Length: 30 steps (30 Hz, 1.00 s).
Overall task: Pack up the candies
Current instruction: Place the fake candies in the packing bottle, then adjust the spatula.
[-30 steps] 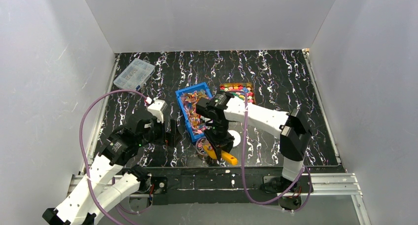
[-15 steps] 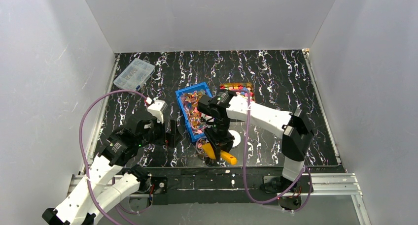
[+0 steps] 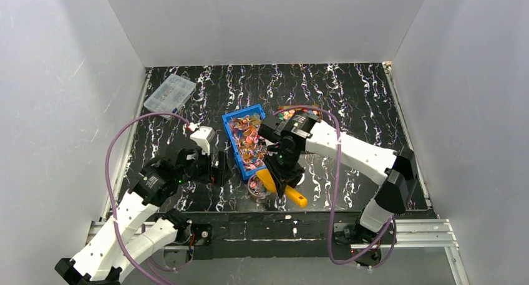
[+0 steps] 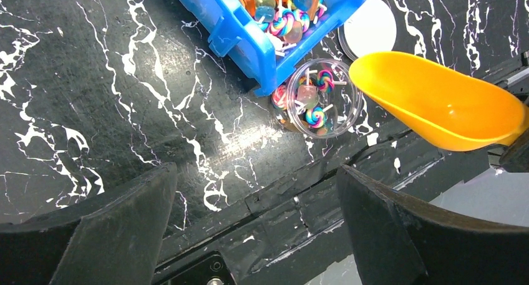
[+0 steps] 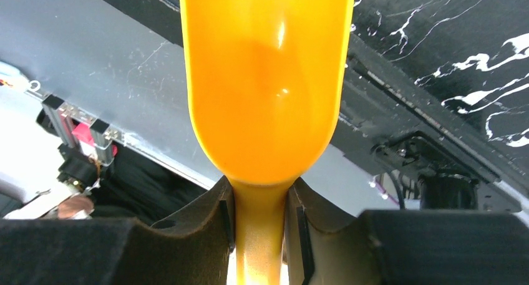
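Observation:
Candies (image 3: 245,141) fill a blue bin (image 4: 249,48) mid-table. More candies (image 4: 315,101) lie in a small clear round cup (image 3: 258,188) just in front of the bin. My right gripper (image 3: 286,180) (image 5: 260,198) is shut on the handle of an orange scoop (image 5: 265,79). The scoop's bowl (image 4: 436,104) hangs beside the cup's right rim, and no candy shows on it. To the left of the bin and cup, my left gripper (image 3: 215,169) (image 4: 256,173) stands wide open with only bare table between its fingers.
A white round lid (image 4: 371,28) lies behind the cup, right of the bin. A tray of bright candies (image 3: 299,112) sits at the back behind my right arm. A clear compartment box (image 3: 169,91) lies at the back left. The table's front rail (image 3: 293,226) is close by.
My right arm has risen a little and turned, bringing the scoop from low in front of the cup up beside its rim. The left arm has edged slightly right.

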Motion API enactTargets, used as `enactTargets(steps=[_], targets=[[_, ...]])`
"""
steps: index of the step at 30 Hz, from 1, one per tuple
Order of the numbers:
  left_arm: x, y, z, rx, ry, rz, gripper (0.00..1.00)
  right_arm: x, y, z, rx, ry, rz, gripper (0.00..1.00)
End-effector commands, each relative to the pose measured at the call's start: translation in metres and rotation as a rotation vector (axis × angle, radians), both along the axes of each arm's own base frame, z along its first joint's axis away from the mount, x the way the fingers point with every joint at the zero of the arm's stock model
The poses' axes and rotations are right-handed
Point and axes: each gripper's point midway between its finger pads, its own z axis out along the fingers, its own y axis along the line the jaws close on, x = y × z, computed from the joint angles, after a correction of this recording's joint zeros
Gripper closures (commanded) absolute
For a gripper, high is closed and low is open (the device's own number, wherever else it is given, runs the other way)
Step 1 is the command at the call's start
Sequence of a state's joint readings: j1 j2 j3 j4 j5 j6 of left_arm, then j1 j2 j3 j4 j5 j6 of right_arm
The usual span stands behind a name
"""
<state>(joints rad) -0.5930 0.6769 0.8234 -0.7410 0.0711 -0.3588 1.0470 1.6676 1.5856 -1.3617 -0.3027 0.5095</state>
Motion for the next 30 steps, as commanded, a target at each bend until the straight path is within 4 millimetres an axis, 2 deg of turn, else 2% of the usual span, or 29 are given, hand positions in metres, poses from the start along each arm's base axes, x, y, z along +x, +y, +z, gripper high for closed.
enactTargets(steps=[1,3,7,15,21,25,30], targets=[[-0.003,-0.007,-0.003,-0.003,0.036,-0.035,0.02,0.003,-0.004,0.003,0.064,-0.111,0.053,0.99],[-0.004,-0.011,-0.002,-0.007,0.067,-0.045,0.02,0.002,-0.004,0.000,0.073,-0.150,0.080,0.99],[-0.005,-0.017,0.014,-0.041,0.079,-0.046,0.02,0.007,-0.008,0.000,0.093,-0.259,0.134,0.99],[-0.016,-0.036,0.038,-0.139,0.157,-0.089,0.02,0.012,-0.001,0.006,0.189,-0.497,0.255,0.99],[-0.023,-0.046,0.044,-0.192,0.219,-0.110,0.02,-0.001,0.009,0.003,0.259,-0.635,0.401,0.99],[-0.029,-0.052,0.050,-0.227,0.250,-0.131,0.02,-0.001,0.011,0.004,0.279,-0.692,0.443,0.99],[-0.035,-0.052,0.046,-0.229,0.286,-0.131,0.02,0.000,0.015,0.012,0.333,-0.757,0.467,0.99]])
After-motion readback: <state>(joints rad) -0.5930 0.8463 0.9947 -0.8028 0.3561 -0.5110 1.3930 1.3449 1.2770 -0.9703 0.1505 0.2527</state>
